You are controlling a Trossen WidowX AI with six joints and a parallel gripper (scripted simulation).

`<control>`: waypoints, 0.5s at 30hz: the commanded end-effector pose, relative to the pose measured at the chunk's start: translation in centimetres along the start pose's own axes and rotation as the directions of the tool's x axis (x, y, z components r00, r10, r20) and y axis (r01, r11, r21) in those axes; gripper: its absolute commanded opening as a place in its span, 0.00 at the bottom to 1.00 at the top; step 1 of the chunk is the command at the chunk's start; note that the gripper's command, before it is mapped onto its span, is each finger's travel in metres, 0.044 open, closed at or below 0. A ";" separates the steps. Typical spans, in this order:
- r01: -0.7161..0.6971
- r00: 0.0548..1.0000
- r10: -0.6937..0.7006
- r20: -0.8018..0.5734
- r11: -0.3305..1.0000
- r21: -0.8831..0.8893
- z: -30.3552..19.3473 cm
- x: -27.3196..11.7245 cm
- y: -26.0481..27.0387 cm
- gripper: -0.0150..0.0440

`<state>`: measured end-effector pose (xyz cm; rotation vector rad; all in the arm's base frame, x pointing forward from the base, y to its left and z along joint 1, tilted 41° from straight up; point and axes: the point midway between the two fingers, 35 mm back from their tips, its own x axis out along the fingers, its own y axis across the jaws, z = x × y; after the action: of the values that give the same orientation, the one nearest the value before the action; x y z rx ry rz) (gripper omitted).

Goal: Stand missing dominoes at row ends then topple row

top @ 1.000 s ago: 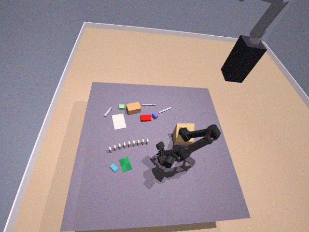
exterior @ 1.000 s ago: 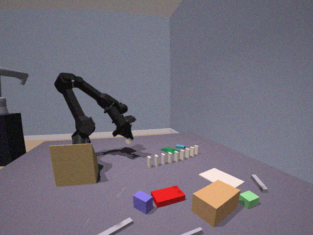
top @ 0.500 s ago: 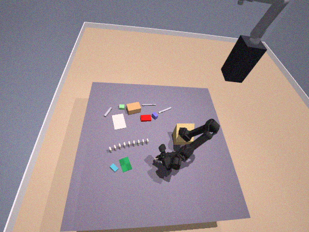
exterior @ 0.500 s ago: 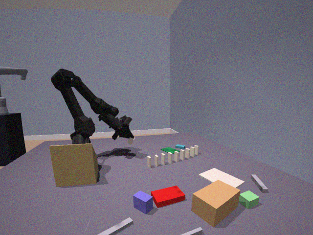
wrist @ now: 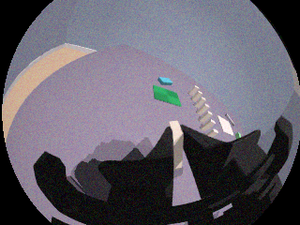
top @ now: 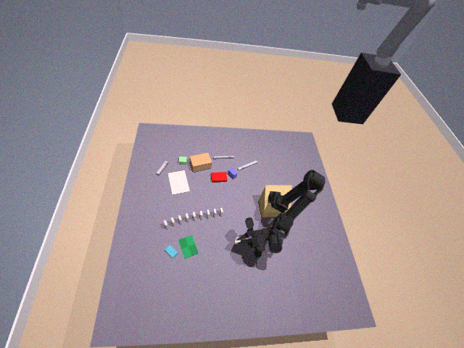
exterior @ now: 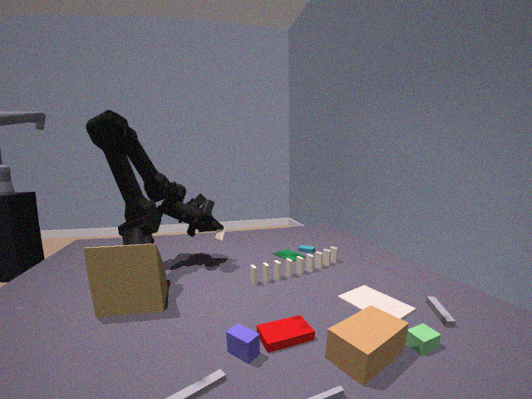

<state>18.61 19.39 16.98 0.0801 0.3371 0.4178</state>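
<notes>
Several cream dominoes stand upright in an evenly spaced row; a middle domino (top: 193,216) (exterior: 299,266) shows in the top and exterior views. The row's right end domino (top: 221,212) (exterior: 253,275) is nearest the arm, and the left end domino (top: 166,225) (exterior: 333,254) is farthest. My gripper (top: 238,240) (exterior: 220,230) (wrist: 174,129) is shut on a cream domino (exterior: 219,234) (wrist: 177,150) and holds it tilted above the table, off the row's right end. The held domino sticks out past the fingertips. The lower part of the row is partly hidden by the gripper in the wrist view.
A tan box (top: 267,206) (exterior: 124,278) stands by the arm's base. A green sheet (top: 188,246) (wrist: 166,96) and cyan block (top: 171,251) (wrist: 165,81) lie on one side of the row. A white sheet (top: 178,182), orange box (top: 201,162), red block (top: 218,177) and blue block (top: 233,173) lie on the other.
</notes>
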 end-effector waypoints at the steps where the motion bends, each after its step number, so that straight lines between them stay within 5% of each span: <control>1: -0.003 0.998 0.000 0.064 0.999 0.053 0.3 -0.7 0.1 0.30; 15: -0.042 0.965 -0.036 0.260 0.956 0.290 0.3 -3.6 -0.4 0.30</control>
<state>16.21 18.00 18.13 0.3632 0.1549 0.3616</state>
